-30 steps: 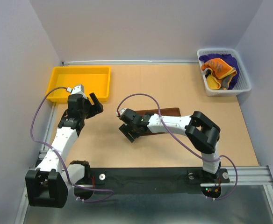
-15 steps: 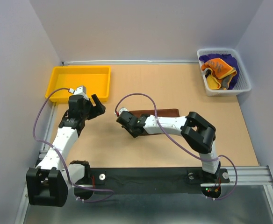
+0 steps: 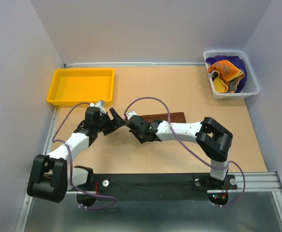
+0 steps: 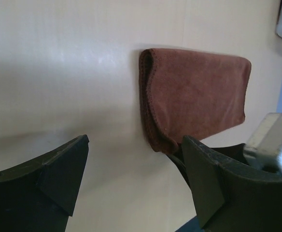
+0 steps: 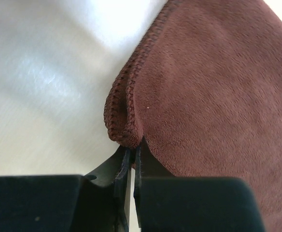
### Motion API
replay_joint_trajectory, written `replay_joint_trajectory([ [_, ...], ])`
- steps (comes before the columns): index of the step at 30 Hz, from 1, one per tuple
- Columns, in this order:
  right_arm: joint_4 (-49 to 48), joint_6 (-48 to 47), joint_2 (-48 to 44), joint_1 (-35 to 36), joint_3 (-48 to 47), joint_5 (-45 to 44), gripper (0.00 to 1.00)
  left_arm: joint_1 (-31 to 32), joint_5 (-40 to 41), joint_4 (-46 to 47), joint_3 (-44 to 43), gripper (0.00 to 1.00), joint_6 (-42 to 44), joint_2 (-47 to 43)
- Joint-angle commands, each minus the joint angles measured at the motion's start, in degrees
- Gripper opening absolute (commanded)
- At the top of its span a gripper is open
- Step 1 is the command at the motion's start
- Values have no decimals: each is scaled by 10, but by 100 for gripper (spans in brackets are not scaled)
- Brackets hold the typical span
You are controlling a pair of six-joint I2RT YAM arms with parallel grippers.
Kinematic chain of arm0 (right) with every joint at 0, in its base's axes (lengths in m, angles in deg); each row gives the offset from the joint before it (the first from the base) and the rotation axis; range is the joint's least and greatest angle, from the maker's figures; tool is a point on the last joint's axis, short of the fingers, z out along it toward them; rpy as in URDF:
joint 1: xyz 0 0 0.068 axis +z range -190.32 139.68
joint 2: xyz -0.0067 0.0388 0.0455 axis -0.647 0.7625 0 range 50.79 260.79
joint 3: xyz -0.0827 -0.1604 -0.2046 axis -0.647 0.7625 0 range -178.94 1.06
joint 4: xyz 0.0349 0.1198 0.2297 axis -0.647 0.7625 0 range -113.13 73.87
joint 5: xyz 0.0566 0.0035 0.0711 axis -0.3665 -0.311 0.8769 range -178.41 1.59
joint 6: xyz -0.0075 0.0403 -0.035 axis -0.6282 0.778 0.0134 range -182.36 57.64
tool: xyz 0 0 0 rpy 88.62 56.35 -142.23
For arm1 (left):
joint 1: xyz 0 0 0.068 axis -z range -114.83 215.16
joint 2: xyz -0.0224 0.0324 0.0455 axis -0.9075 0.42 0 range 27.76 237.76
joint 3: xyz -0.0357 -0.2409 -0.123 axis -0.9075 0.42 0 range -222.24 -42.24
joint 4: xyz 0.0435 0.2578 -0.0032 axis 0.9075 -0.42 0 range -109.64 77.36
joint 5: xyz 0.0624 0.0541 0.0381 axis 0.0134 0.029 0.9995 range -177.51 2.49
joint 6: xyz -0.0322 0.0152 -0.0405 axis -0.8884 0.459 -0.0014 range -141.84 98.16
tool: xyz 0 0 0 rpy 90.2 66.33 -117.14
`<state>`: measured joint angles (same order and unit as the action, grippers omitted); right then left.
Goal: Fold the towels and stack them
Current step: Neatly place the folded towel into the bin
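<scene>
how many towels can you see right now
3: a brown towel folded on the table, its corner pinched by the right gripper; an orange towel and a purple towel heaped in the white basket. More may be hidden beneath them.

A robotics lab cell: plain grey panels (image 3: 150, 29) box in a tan tabletop (image 3: 179, 92), with a left arm (image 3: 76, 141) and right arm (image 3: 182, 129) bolted to an aluminium rail (image 3: 261, 180).

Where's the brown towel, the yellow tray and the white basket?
brown towel (image 4: 194, 92), left wrist view, middle of its top side.
yellow tray (image 3: 80, 87), top view, its floor.
white basket (image 3: 233, 95), top view, its near wall.
</scene>
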<state>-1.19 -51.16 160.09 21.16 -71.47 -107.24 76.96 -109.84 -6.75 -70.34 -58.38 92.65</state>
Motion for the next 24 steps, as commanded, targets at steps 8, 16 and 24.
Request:
replay_joint_trajectory([
  [8,-100,39,-84,-19,63,34,0,100,6,196,24,90,-163,111],
  [16,-126,48,-89,-21,88,48,0,124,41,244,22,90,-218,168],
  [24,-150,60,-101,-23,106,54,1,142,62,286,38,84,-259,236],
])
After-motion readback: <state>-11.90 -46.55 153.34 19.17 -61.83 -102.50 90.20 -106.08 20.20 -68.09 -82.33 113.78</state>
